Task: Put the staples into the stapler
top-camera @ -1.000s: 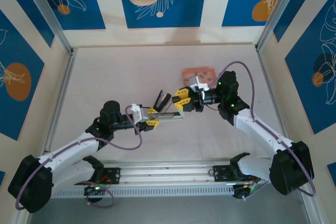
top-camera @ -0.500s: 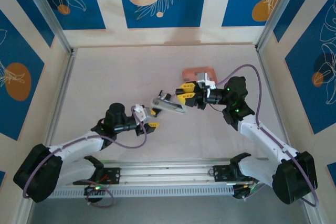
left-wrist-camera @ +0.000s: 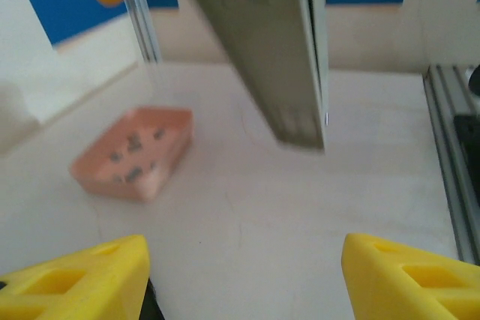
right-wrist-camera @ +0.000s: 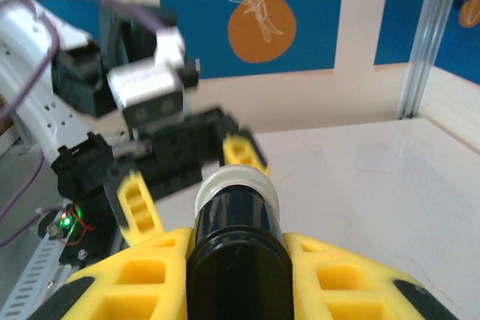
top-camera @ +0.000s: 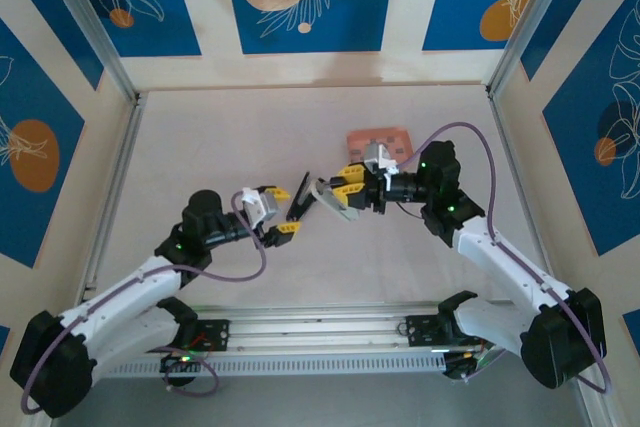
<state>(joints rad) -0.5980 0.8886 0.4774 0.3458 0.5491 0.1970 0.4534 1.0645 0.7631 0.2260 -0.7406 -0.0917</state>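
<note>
**Staples lie in the tray while the right gripper holds the stapler up**

The staples (left-wrist-camera: 135, 174) lie as small grey patches on the floor of the salmon-pink tray (left-wrist-camera: 169, 121). In the top view this tray (top-camera: 378, 137) sits on the table (top-camera: 220, 147) toward the far side, just behind the right arm's wrist.

The stapler (top-camera: 322, 197) is near the middle of the table, between the two grippers and apart from the tray. It is hinged open, with a grey part toward the left gripper.

The right gripper (top-camera: 345, 189) clamps the stapler from the right. In the right wrist view its yellow fingers (right-wrist-camera: 150, 275) press on either side of the stapler's rounded black body (right-wrist-camera: 238, 245).

The left gripper (top-camera: 282, 210) faces it from the left, with its jaws wide and nothing between them. In the left wrist view the two yellow fingertips (left-wrist-camera: 82, 275) stand far apart at the bottom corners. The stapler's grey metal part (left-wrist-camera: 274, 43) hangs blurred above them, clear of the table.
</note>
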